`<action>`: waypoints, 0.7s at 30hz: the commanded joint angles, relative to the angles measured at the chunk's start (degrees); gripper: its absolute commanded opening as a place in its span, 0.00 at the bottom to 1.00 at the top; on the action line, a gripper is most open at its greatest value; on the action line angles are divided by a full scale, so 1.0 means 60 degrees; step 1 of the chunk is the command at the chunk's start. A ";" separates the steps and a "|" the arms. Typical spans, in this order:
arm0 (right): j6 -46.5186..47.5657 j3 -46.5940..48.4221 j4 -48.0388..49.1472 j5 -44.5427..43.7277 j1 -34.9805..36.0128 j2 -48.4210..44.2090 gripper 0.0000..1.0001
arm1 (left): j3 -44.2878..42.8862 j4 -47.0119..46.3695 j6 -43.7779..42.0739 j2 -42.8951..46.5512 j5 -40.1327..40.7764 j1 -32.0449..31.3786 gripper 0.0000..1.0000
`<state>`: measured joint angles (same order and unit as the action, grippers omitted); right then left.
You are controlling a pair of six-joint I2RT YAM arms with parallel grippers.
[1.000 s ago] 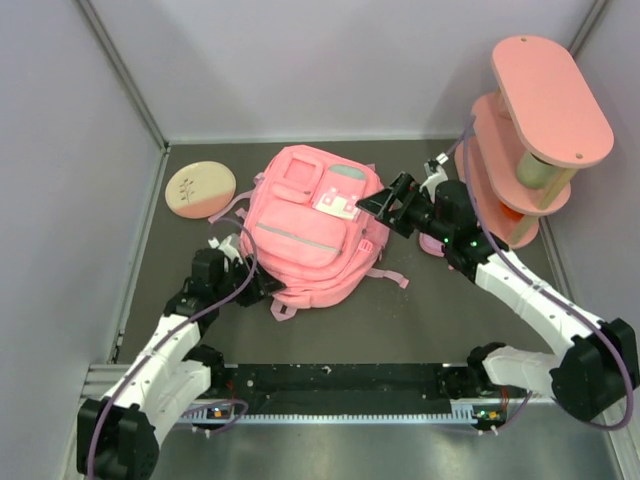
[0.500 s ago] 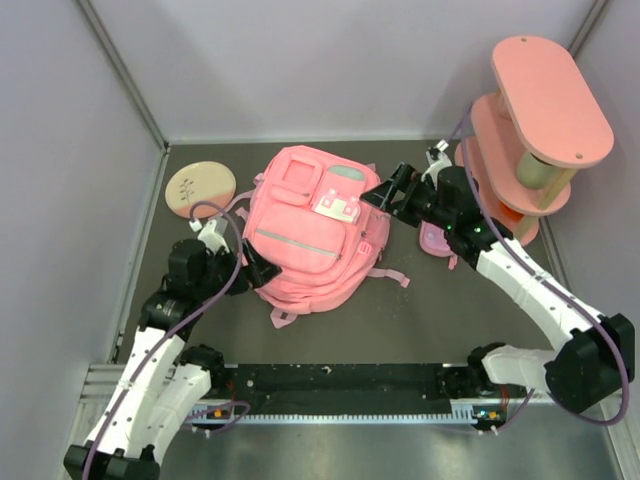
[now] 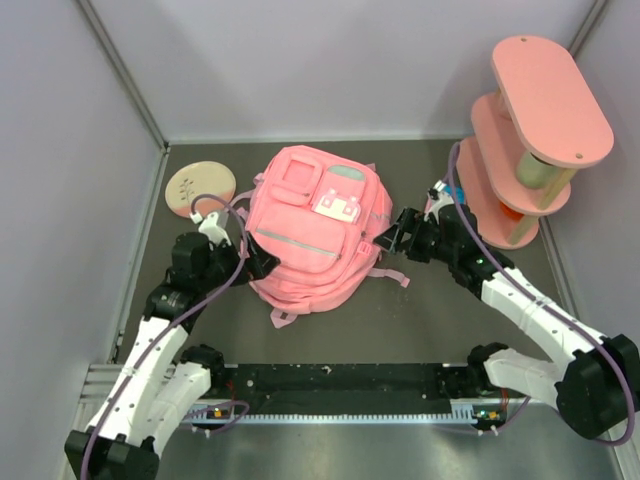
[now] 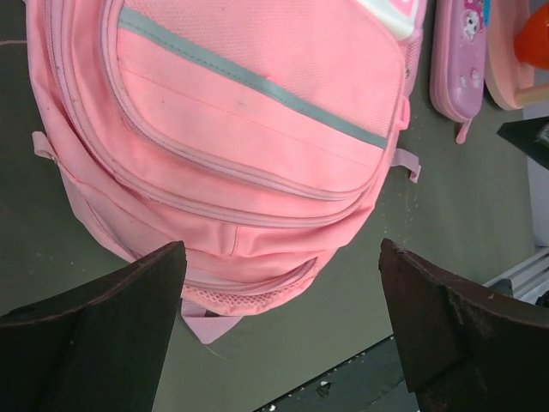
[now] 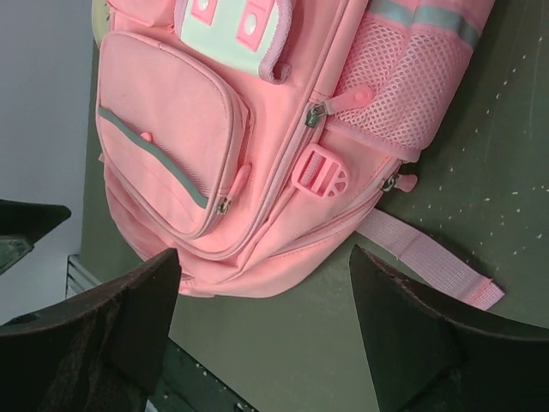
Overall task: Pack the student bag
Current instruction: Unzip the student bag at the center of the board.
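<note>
The student bag, a pink backpack with grey zipper strips and a white patch, lies flat and front-up in the middle of the table, its top toward me. Its zippers look closed in both wrist views. My left gripper hovers at the bag's left near side, open and holding nothing. The left wrist view shows the bag beyond the wide jaws of this gripper. My right gripper is open and apart from the bag's right side. Its view has the bag, side buckle and strap ahead of the gripper.
A pink tiered shelf stands at the back right with an orange object on its lowest tier. A small pink cartoon pencil case lies between bag and shelf. A round beige-pink disc lies at the back left. Grey walls close in three sides.
My left gripper has opened wide and drawn back from the bag's near left edge. The right gripper has moved from the bag's far right corner down along its right side.
</note>
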<state>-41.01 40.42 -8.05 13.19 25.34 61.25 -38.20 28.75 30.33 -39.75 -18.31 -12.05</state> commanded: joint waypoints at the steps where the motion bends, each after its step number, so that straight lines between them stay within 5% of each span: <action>1: 0.0216 0.0324 0.0171 -0.0262 -0.0093 0.0001 0.72 | 0.0768 -0.1641 0.0320 -0.0333 0.0063 0.0017 0.98; 7: 0.0243 -0.0131 0.0887 -0.0367 -0.0107 0.0308 0.57 | 0.1443 -0.2462 0.0555 -0.0567 0.0004 0.0031 0.98; 14: 0.2658 0.1958 0.0378 -0.0264 -0.0064 0.2343 0.47 | 0.2130 -0.2580 0.0468 -0.0525 -0.0289 0.0017 0.98; 21: 0.5118 0.2857 0.0433 -0.0294 -0.0078 0.3765 0.56 | 0.3274 -0.3298 0.1009 0.0310 -0.0435 0.0017 0.98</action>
<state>-21.63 53.52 -6.81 11.53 25.32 81.36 -21.80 12.82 34.13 -39.94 -20.03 -12.03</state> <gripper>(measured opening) 0.518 0.978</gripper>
